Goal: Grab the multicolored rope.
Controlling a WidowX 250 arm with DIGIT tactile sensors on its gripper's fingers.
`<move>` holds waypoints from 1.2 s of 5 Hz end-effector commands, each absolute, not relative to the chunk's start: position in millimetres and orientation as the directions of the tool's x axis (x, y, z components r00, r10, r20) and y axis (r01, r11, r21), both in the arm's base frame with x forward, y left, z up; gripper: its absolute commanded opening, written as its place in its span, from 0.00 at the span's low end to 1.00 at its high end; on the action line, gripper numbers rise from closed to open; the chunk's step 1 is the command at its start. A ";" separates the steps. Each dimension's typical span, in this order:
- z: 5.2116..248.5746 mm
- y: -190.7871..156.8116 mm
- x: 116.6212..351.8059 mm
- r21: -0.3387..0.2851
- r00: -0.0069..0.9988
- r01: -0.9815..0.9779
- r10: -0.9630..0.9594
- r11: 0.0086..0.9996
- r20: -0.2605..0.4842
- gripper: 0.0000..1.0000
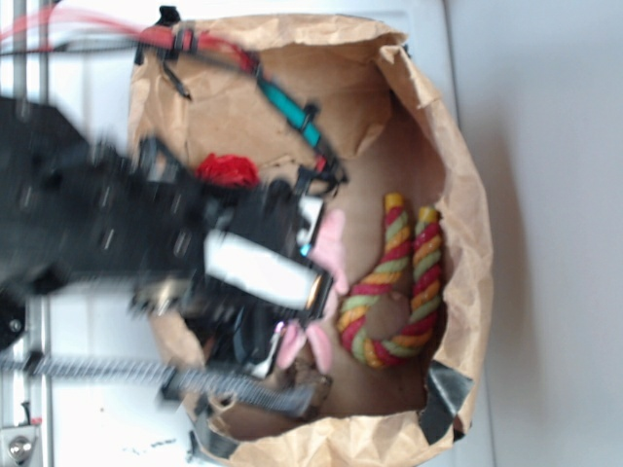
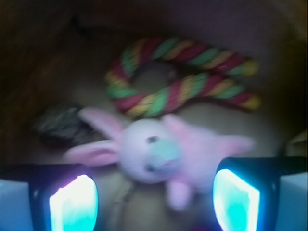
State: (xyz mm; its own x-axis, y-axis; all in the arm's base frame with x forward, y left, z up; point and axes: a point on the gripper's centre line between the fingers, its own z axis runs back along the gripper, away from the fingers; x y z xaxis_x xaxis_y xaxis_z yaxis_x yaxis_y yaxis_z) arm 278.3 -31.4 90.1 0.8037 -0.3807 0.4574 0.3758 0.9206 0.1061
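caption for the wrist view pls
Open gripper above the pink bunny, the U-bent rope lying just beyond it, untouched.

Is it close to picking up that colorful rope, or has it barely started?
Early stage. Done so far: the arm has reached into the paper bag. In hand: nothing. In the wrist view the gripper is open and empty, with the pink bunny lying between its fingers, not the rope. The rope lies untouched beyond the bunny, bent in a U. Left: move past the bunny, close on the rope, lift it.
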 end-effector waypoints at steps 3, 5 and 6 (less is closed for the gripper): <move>113.3 -69.7 291.6 0.102 0.765 0.424 -0.416 0.900 0.492 1.00; 104.2 -70.8 314.3 0.116 0.786 0.388 -0.394 0.914 0.477 1.00; 95.1 -72.8 328.0 0.125 0.790 0.380 -0.392 0.917 0.471 1.00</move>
